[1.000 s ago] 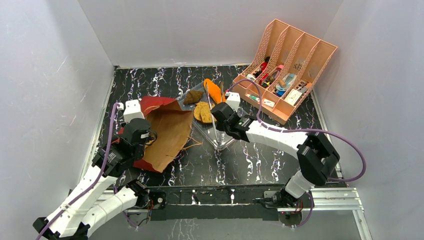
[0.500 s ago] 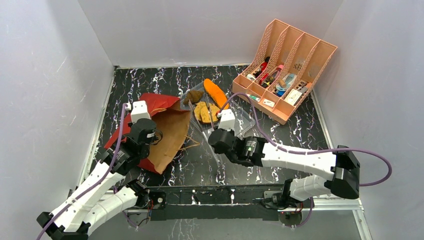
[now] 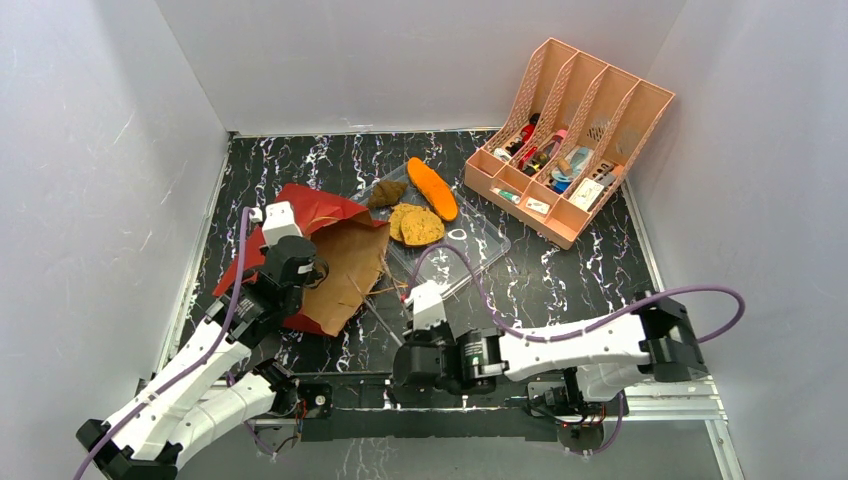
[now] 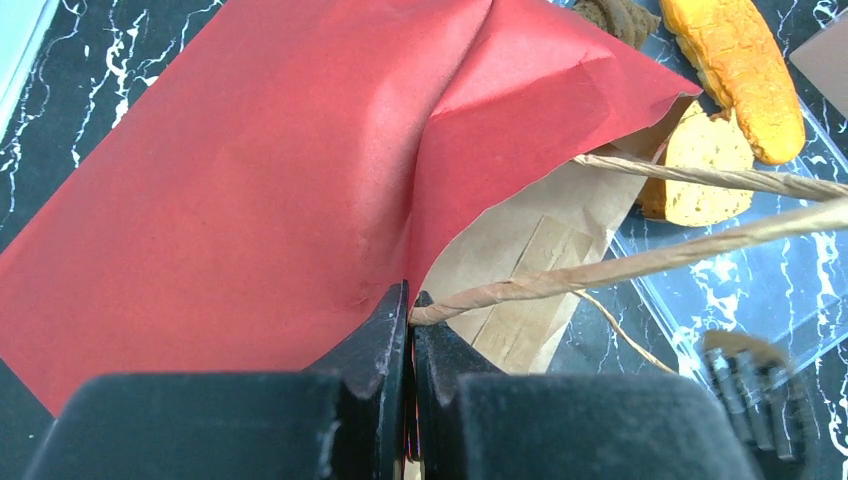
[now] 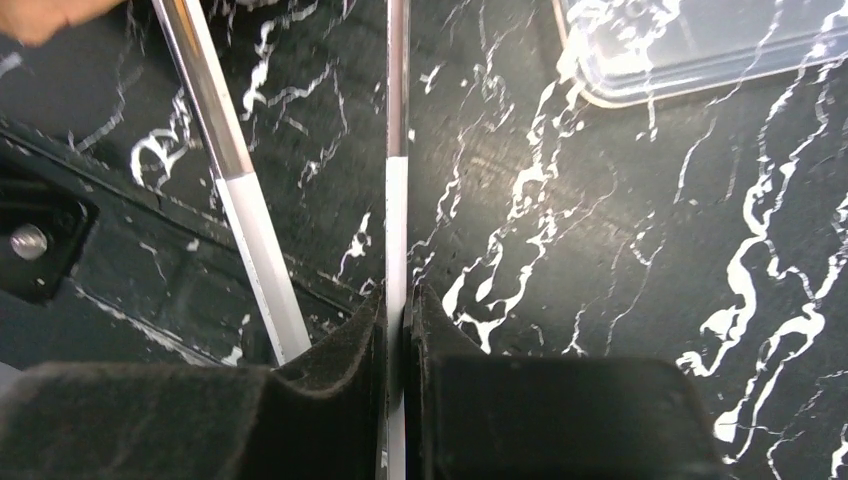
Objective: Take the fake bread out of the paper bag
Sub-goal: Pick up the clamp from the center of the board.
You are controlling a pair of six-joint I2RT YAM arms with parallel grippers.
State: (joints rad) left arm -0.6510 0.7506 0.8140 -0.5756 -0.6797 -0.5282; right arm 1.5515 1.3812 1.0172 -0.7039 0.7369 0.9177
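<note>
The paper bag (image 3: 330,265) lies on its side at left, red outside (image 4: 250,180) and brown inside, its mouth toward a clear tray (image 3: 470,255). My left gripper (image 3: 303,272) (image 4: 410,295) is shut on the bag's edge where a twisted handle (image 4: 600,270) starts. The fake bread lies on the tray: an orange loaf (image 3: 432,188) (image 4: 740,60), tan round pieces (image 3: 415,225) (image 4: 700,160) and a dark lump (image 3: 386,193). My right gripper (image 3: 400,345) (image 5: 400,300) is low near the front rail, shut on one arm of metal tongs (image 5: 397,150). I can see only part of the bag's inside.
A pink slotted organizer (image 3: 570,140) with small items stands at the back right. White walls close in the left, back and right. The tongs' second arm (image 5: 225,170) angles left over the black front rail (image 3: 480,385). The tray's corner (image 5: 640,80) lies ahead of the right gripper.
My right arm has swung back from the tray to the near edge, carrying the tongs. The left gripper has shifted slightly to the right with the bag's edge.
</note>
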